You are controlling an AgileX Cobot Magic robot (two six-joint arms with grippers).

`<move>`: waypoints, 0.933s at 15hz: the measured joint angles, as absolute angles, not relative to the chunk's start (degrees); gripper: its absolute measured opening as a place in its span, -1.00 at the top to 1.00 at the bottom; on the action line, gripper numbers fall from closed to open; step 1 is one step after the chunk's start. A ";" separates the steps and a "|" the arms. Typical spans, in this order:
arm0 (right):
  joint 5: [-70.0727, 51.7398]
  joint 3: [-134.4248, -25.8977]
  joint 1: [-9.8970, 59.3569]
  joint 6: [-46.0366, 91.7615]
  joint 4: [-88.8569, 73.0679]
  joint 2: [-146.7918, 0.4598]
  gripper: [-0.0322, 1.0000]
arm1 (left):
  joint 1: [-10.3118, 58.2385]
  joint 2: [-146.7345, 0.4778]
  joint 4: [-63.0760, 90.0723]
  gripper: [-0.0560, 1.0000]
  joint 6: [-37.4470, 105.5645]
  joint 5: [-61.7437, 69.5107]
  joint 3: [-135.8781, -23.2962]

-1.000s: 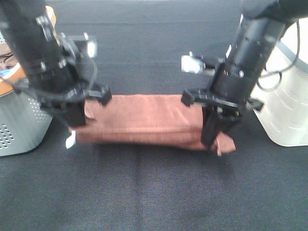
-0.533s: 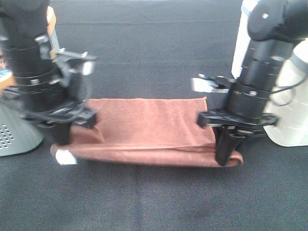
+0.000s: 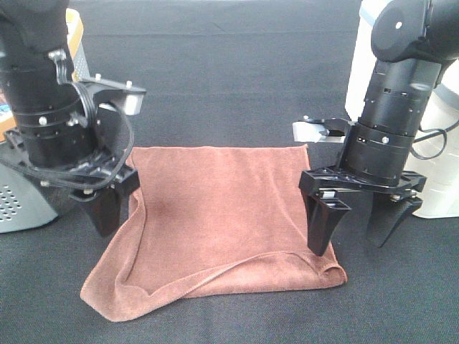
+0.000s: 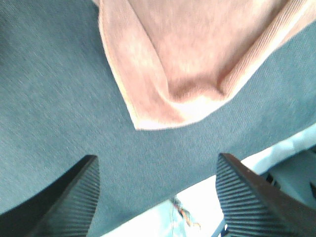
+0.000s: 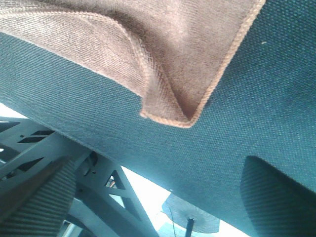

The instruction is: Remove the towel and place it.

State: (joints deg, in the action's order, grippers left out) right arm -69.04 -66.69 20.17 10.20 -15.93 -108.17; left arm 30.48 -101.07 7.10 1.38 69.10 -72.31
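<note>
Arms upright on either side of the rust-brown square microfibre towel (image 3: pixel 219 229), left black claw pointing nearly straight down over the dark woven tabletop (image 3: pixel 237 79), right one tilted: left gripper (image 4: pixel 157 190) spread wide with nothing between its ribbed fingers (image 4: pixel 74 195), right gripper (image 3: pixel 356 223) likewise splayed and empty, just beside the cloth's right edge. Towel spread on the tabletop between the two, near edge rumpled and folded over, corners clear of both claws in the wrist views. Perforated grey basket (image 3: pixel 18 201) cut off at far left behind the left arm, white rounded container (image 3: pixel 437 129) half hidden behind the right; contents of neither discernible.
</note>
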 joint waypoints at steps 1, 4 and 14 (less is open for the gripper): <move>-69.21 -66.69 20.17 10.20 -16.79 -107.95 -0.72 | 30.48 -100.96 7.10 -0.32 1.38 69.10 -73.22; -69.33 -66.69 20.17 10.20 -18.91 -104.28 -0.72 | 30.48 -99.18 7.10 -0.32 1.38 69.10 -76.55; -69.56 -60.68 20.17 10.26 -12.78 -63.37 -0.72 | 30.25 -70.76 -9.11 -0.32 -6.47 69.39 -80.50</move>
